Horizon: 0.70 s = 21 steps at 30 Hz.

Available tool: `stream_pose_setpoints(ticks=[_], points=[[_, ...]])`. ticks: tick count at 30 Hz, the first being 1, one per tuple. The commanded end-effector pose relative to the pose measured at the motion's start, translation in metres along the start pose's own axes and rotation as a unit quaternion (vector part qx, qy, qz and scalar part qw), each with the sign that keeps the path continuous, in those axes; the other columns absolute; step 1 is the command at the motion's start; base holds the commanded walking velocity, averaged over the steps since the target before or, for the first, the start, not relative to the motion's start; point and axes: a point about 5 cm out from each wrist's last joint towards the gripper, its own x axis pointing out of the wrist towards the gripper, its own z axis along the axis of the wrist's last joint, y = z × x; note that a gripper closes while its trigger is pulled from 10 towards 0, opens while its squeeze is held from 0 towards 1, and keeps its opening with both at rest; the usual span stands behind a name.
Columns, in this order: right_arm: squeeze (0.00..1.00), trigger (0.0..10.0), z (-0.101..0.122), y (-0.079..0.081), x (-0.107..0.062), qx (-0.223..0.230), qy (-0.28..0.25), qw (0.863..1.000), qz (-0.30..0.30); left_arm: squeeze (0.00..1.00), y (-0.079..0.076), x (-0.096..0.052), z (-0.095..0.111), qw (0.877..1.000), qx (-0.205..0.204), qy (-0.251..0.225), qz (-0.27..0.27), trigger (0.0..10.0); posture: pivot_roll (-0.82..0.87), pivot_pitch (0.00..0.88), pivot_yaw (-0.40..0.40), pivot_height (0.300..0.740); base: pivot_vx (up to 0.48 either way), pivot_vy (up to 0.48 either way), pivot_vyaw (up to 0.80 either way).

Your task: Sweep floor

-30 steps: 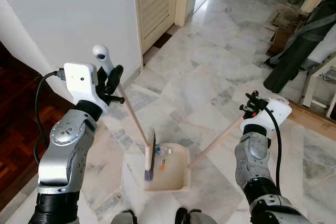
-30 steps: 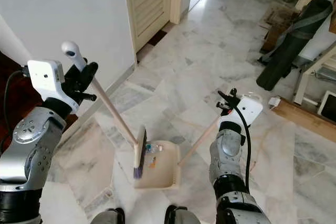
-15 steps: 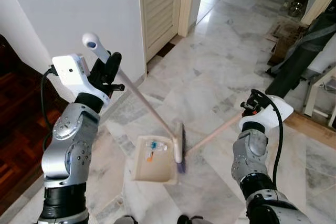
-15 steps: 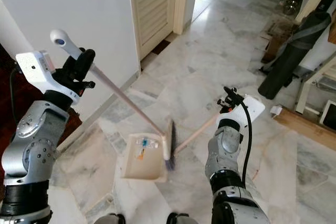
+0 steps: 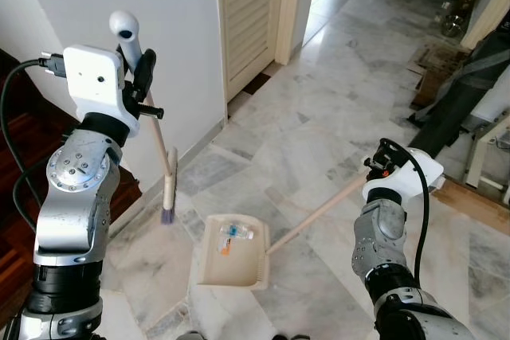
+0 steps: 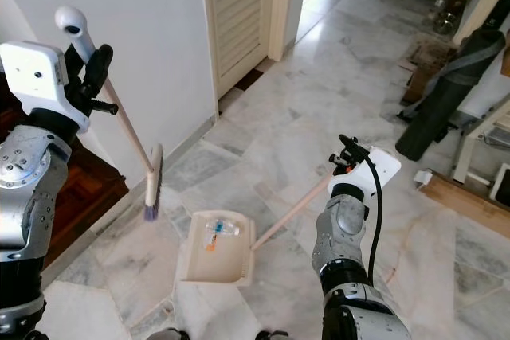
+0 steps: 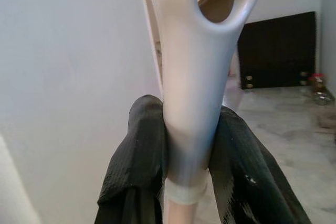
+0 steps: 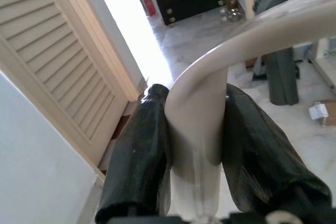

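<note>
Broom (image 5: 163,171) had swung clear of the dustpan (image 5: 232,253) in the head views: half a second earlier its bristles stood at the pan's rim, now they hung lifted near the wall, left of the pan. The scraps (image 5: 230,236) lay inside the pan on the marble floor (image 5: 319,133), so this sweep looked finished. The left wrist view showed the left gripper (image 7: 189,145) clenched on the broom's grey grip. The right wrist view showed the right gripper (image 8: 195,145) clamped on the dustpan's handle.
</note>
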Motion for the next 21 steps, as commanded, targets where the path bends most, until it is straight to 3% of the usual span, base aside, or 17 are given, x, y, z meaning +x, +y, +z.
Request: stream_pose_setpoints(ticks=[1,4,5,6,11,15,21], points=[[0.0,10.0,0.009,0.001,0.005,0.018,-0.02,1.0,-0.004,0.0,-0.008,-0.001,0.008,1.0,0.0,-0.021,-0.019,10.0,0.2,0.022,-0.024,0.74,0.0,0.0,0.0],[0.0,10.0,0.012,0.0,0.006,0.022,-0.026,0.999,-0.006,0.0,-0.023,-0.001,-0.004,0.998,-0.038,0.002,-0.056,10.0,0.19,0.016,-0.02,0.74,0.0,0.0,0.0],[0.0,10.0,0.012,0.0,0.006,0.022,-0.026,0.999,-0.006,0.0,-0.023,-0.001,-0.004,0.998,-0.038,0.002,-0.056,10.0,0.19,0.016,-0.02,0.74,0.0,0.0,0.0],[0.0,10.0,0.013,0.0,0.007,0.027,-0.029,0.999,-0.008,0.0,-0.027,-0.002,-0.008,0.995,-0.085,0.008,-0.058,10.0,0.18,0.01,-0.018,0.74,0.0,0.0,0.0],[0.0,10.0,0.017,-0.001,0.01,0.03,-0.034,0.999,-0.01,0.0,-0.033,0.0,-0.012,0.989,-0.136,0.018,-0.063,10.0,0.17,0.003,-0.017,0.74,0.0,0.0,0.0],[0.0,10.0,0.019,-0.003,0.011,0.033,-0.036,0.999,-0.013,0.0,-0.025,0.001,-0.012,0.99,-0.132,0.014,-0.044,10.0,0.17,0.0,-0.019,0.74,0.0,0.0,0.0],[0.0,10.0,0.02,-0.004,0.011,0.034,-0.038,0.999,-0.015,0.0,-0.016,0.002,-0.009,0.996,-0.091,0.001,-0.021,10.0,0.17,0.0,-0.02,0.74,0.0,0.0,0.0]])
